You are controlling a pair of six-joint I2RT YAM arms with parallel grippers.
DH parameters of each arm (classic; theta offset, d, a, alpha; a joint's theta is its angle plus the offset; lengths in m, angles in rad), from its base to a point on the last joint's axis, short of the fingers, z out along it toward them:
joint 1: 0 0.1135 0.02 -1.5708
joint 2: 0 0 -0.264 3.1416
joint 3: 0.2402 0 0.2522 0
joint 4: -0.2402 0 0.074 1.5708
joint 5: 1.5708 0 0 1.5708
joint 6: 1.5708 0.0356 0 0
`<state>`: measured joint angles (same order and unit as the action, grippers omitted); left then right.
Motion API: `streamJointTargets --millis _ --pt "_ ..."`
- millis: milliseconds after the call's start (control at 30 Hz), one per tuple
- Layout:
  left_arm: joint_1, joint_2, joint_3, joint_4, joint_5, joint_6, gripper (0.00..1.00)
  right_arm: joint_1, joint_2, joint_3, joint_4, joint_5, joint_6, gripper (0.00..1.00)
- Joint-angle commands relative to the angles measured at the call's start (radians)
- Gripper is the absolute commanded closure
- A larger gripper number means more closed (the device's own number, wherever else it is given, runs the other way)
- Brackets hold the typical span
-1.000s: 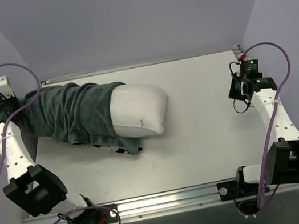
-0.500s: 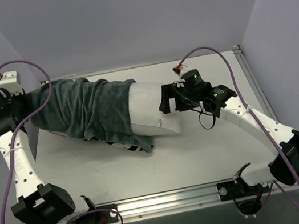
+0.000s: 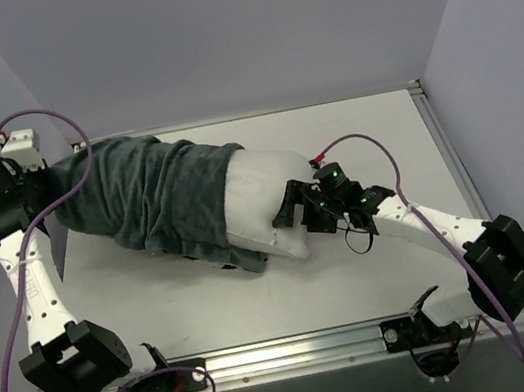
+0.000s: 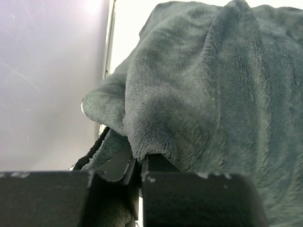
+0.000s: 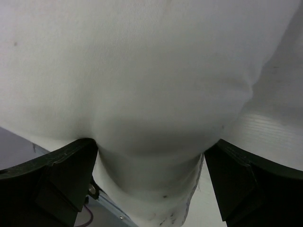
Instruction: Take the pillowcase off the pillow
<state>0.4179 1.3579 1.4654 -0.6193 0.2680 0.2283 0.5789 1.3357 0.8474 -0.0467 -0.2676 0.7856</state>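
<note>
The pillowcase point(image 3: 146, 198), grey-green face up, covers the left part of the white pillow point(image 3: 265, 200), whose bare end points right. My left gripper point(image 3: 40, 186) is at the table's far left corner, shut on a fold of the pillowcase point(image 4: 203, 94); the cloth is pinched at the left gripper point(image 4: 140, 163). My right gripper point(image 3: 292, 213) presses against the pillow's bare end, open wide. The pillow point(image 5: 151, 80) bulges between its two fingers point(image 5: 59, 177) and fills the right wrist view.
Metal rails edge the white table point(image 3: 354, 139) at the back and front. Purple walls stand close on the left, back and right. The right arm's cable loops above the table to the right of the pillow.
The right arm swung in from the table's right side to the pillow's bare end, and its gripper opened. The pillow and case shifted slightly right. The left gripper keeps its hold.
</note>
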Motion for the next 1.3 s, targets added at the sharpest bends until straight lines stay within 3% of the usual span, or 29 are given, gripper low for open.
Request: streamJointTargets --millis 0,67,167,267,300,333,367,567,667,833,1033,1267 --pt "-0.007 -0.034 -0.008 0.066 0.051 -0.026 0.98 0.029 0.071 -0.093 0.339 -0.113 0.127 0.00" --pt "-0.007 -0.039 -0.013 0.063 0.051 -0.030 0.98 0.029 0.129 -0.097 0.481 -0.146 0.156 0.00" --pt "-0.007 -0.046 -0.022 0.062 0.054 -0.032 0.98 0.024 0.180 -0.073 0.588 -0.177 0.162 0.12" --pt "-0.007 -0.048 -0.031 0.064 0.054 -0.038 0.98 0.006 0.232 -0.041 0.639 -0.206 0.171 0.46" --pt "-0.007 -0.046 -0.034 0.069 0.054 -0.040 0.98 0.001 0.246 -0.038 0.653 -0.226 0.178 0.74" --pt "-0.005 -0.046 -0.042 0.069 0.054 -0.043 0.98 -0.004 0.258 -0.038 0.662 -0.222 0.185 0.92" --pt "-0.005 -0.046 -0.042 0.070 0.053 -0.044 0.98 -0.013 0.269 -0.044 0.668 -0.214 0.191 1.00" --pt "0.004 -0.048 -0.053 0.072 0.028 -0.017 0.98 -0.083 0.183 -0.088 0.682 -0.145 0.211 1.00" --pt "0.022 -0.042 -0.048 0.067 0.016 -0.009 0.98 -0.245 0.051 -0.191 0.741 -0.110 0.280 1.00" --pt "0.076 -0.045 -0.040 0.067 0.017 0.006 0.98 -0.744 -0.162 -0.294 0.635 -0.107 0.319 1.00" --pt "0.133 -0.040 -0.004 0.038 0.040 0.038 0.98 -1.173 -0.147 -0.180 0.376 -0.229 0.100 1.00" --pt "0.226 0.026 0.107 0.014 -0.045 0.092 0.98 -1.219 -0.115 -0.026 0.213 -0.119 -0.051 1.00"
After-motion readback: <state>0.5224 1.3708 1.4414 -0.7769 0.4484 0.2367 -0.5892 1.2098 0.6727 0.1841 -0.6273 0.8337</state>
